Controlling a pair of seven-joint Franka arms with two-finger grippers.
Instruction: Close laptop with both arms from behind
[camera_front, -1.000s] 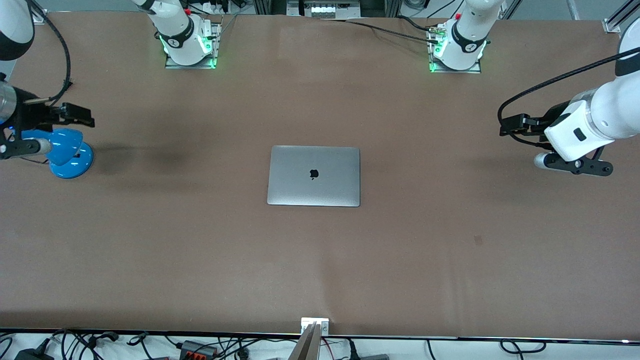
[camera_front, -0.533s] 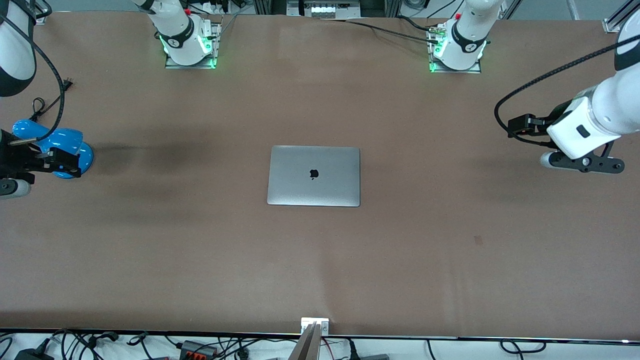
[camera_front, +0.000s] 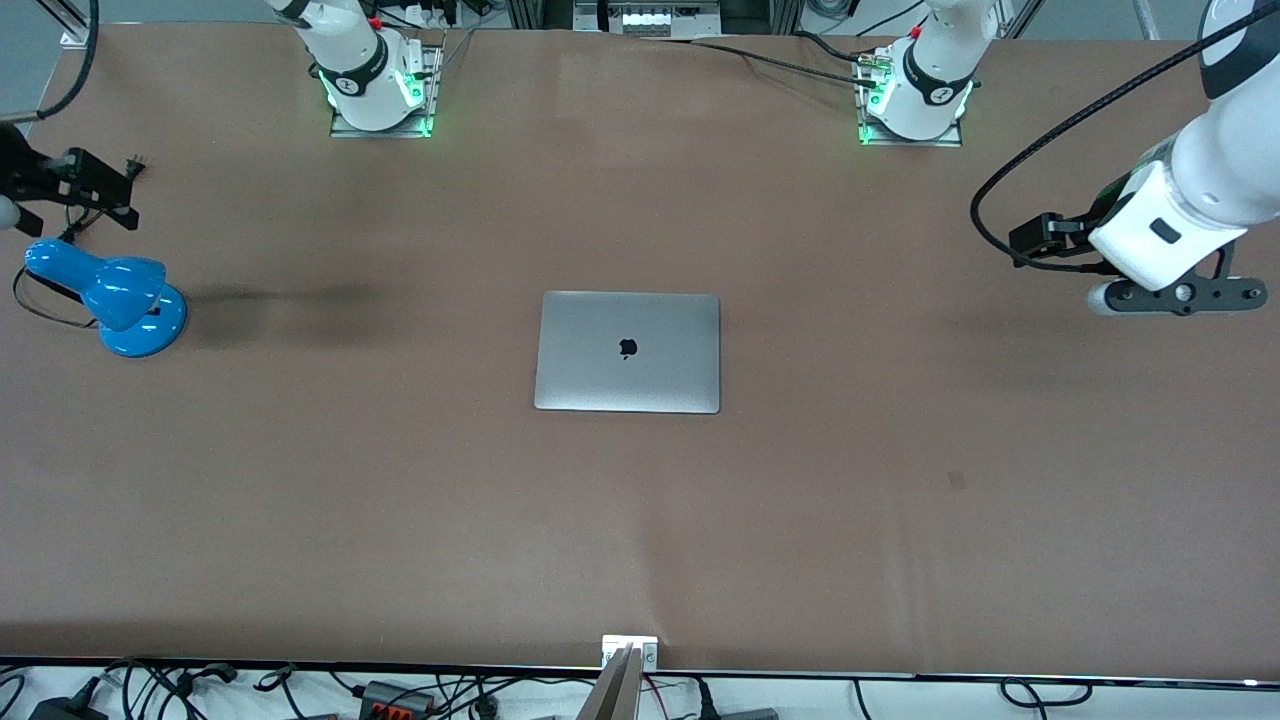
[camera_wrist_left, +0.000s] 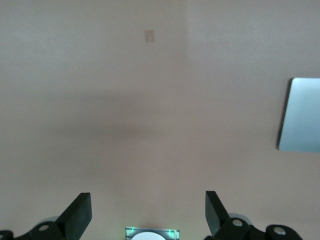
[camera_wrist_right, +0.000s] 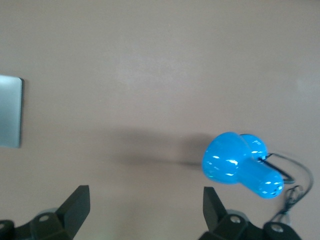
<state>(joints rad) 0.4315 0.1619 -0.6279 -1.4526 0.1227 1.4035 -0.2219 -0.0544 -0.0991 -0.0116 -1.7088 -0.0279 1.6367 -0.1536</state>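
Laptop (camera_front: 628, 352) sits shut, lid logo up, mid-table (camera_front: 400, 500) in front view. Left gripper (camera_front: 1165, 295) hangs over table's left-arm end; right gripper (camera_front: 60, 185) at right-arm end, up by blue lamp (camera_front: 110, 295). Left wrist view: fingers (camera_wrist_left: 80, 212) wide apart, nothing between 'em, laptop edge off to one side. Right wrist view: fingers (camera_wrist_right: 77, 205) apart too, lamp w/ cord below, laptop edge showing.

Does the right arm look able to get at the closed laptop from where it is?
Probably yes: only bare table lies between the right tool, open over the table's end, and the laptop.
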